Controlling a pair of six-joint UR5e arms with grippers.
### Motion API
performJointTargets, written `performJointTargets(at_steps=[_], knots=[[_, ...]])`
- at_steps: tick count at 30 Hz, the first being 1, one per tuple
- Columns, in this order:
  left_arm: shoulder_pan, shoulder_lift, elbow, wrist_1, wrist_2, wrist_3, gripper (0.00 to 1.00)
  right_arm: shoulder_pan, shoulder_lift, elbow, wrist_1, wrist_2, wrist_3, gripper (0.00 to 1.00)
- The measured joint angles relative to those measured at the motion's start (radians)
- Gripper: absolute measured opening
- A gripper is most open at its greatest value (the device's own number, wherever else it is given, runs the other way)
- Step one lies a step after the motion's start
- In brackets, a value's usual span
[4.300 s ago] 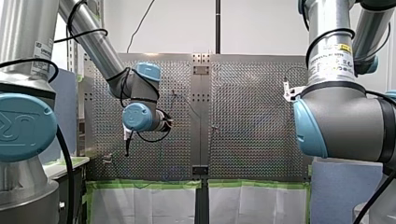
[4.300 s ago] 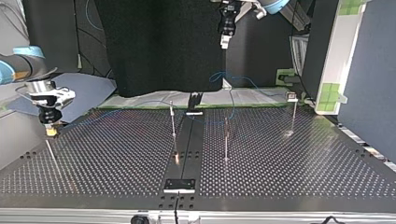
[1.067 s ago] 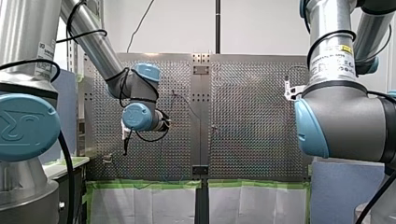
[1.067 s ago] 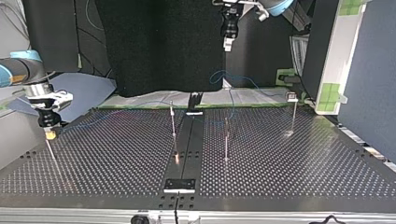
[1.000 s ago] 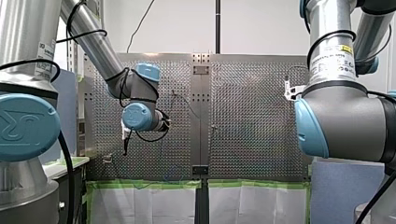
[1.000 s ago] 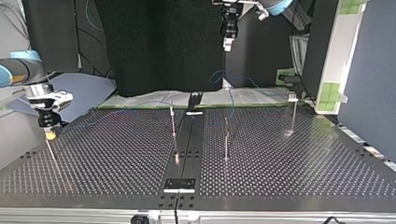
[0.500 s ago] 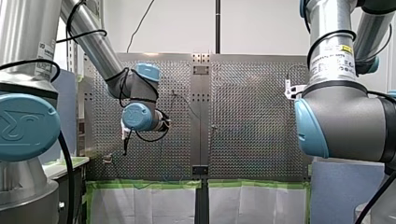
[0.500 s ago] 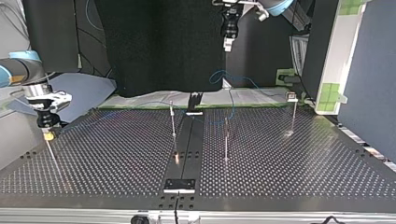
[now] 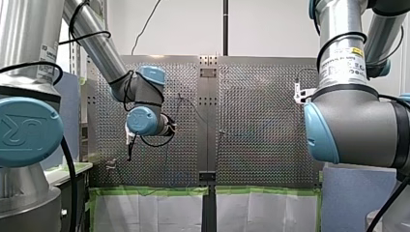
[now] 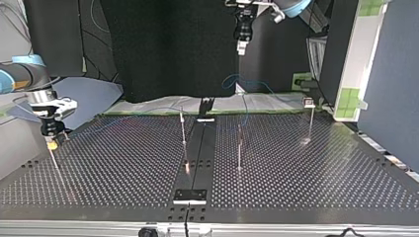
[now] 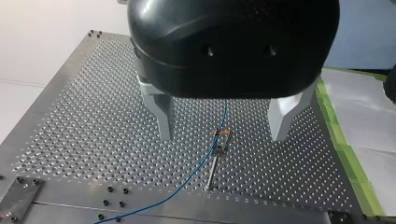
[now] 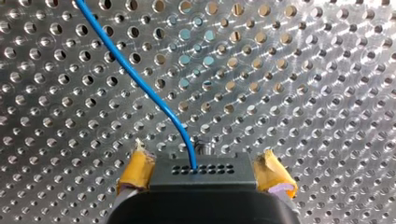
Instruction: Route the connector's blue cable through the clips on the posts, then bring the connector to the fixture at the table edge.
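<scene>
Right gripper: yellow pads pressed against either side of the connector, pinching it just above the table.
Connector: a small dark block with a row of holes in its face. In the top view it is held low at the left, near the table's side edge.
Cable: thin and blue. It leaves the connector's face midway between the pads and curves away over the perforated plate.
Left gripper: metal fingers spread wide, holding nothing. It hangs high over a post.
Post: a thin upright with an orange-marked clip at its head. The cable runs past the clip; whether it is seated there cannot be told.
Posts: four show in the top view, well apart.
Fixture: judged to be the small block at the table's near edge in the top view; not certain.
Handling, cable: judged light, limp and a little springy. It will sag, trail and catch on posts. Take hold close beside the clip so that little slack hangs free.
Handling, connector: judged light and rigid. The flat sides, as now gripped, are the sound hold.
Weak point: the cable's exit from the connector, so pull gently.
Stage: routing judged unfinished; connector well apart from the fixture.
</scene>
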Motion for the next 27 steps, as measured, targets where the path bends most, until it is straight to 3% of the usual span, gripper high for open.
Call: performJointTargets(at_steps=[11, 19, 27], knots=[[0.004, 0.000, 0.000, 0.000, 0.003, 0.000, 1.00, 0.002, 0.000, 0.000, 0.000, 0.002, -0.002, 1.00], [0.006, 0.000, 0.000, 0.000, 0.003, 0.000, 1.00, -0.003, 0.000, 0.000, 0.002, 0.035, -0.002, 1.00], [0.006, 0.000, 0.000, 0.000, 0.003, 0.000, 1.00, -0.004, 0.000, 0.000, 0.004, 0.047, 0.000, 1.00]])
